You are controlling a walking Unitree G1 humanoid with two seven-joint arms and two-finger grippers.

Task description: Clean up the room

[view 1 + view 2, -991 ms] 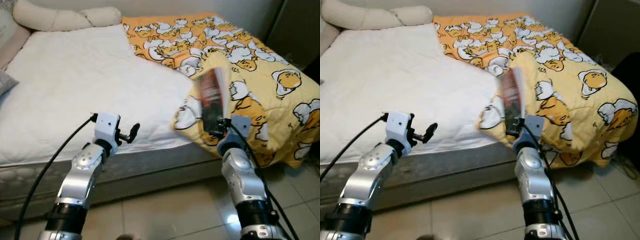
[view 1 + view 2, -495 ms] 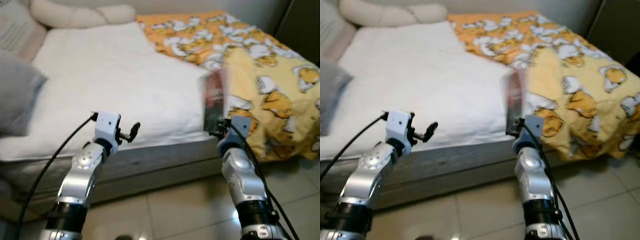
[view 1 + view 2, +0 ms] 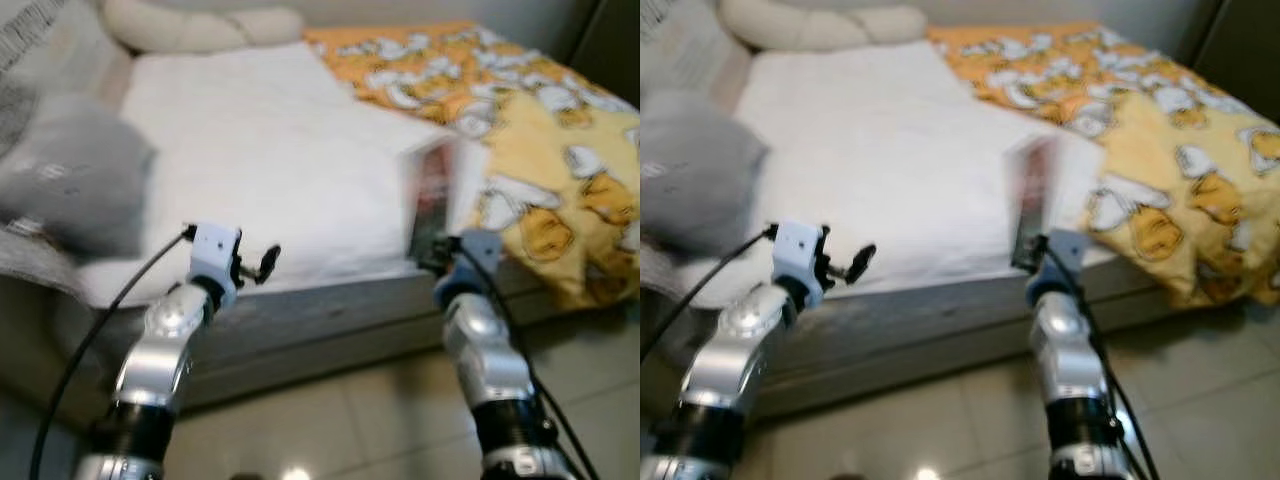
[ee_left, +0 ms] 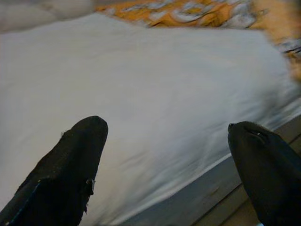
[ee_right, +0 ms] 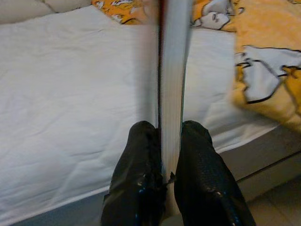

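Right tool (image 5: 170, 141) clamps one upright book (image 5: 173, 70) before the bed (image 3: 260, 160).
Since earlier, the view swung leftward; left tool (image 4: 169, 141) gapes empty.

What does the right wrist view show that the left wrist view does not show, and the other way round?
The right wrist view alone shows a book standing upright, edge-on, clamped between the right gripper fingers, with a large fold of the yellow blanket beside it. The left wrist view alone shows the left gripper, fingers wide apart with nothing between them. Both show the white mattress and the grey bed edge below it, with some orange blanket beyond.
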